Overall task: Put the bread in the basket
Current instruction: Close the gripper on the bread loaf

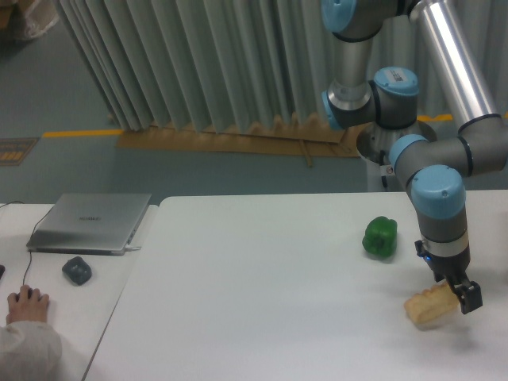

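Your bread [430, 306] lay near the table's [262, 302] right front corner, below and right of the green pepper [380, 236]. It looked light, stiff and bumpy, best pinched across its short width. Your gripper [459, 296] pointed down at its right end, still some way above it; I could not tell whether the jaws had closed. No basket showed.

Small oblong bread [429, 305], golden-tan w/ bumpy ridged top. Lying flat on white table surface, near front right edge, long axis tilted, right end slightly farther back. Right end partly hidden. No basket visible in view.
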`<state>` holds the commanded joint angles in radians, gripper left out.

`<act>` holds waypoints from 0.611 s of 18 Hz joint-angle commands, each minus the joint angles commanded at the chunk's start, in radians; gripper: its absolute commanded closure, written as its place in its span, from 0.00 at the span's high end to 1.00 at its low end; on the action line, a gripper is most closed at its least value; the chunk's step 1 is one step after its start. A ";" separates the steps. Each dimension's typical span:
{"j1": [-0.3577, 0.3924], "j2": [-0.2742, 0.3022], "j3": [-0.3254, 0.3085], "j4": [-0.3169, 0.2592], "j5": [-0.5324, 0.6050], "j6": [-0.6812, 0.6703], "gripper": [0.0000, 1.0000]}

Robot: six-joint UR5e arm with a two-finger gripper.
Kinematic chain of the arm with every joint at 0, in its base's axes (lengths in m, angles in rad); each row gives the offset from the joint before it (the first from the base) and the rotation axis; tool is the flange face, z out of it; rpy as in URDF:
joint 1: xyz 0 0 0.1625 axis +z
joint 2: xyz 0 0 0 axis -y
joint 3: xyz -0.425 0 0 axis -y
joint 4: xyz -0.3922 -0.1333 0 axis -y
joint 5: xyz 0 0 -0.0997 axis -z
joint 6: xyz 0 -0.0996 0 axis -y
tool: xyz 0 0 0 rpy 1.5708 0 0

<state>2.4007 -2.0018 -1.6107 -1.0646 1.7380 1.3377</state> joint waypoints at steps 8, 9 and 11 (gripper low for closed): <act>-0.031 -0.011 0.006 0.000 -0.006 -0.067 0.65; -0.031 -0.014 0.009 0.000 -0.005 -0.083 0.59; -0.031 -0.014 0.006 -0.002 -0.003 -0.091 0.38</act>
<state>2.3700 -2.0157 -1.6045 -1.0661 1.7349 1.2471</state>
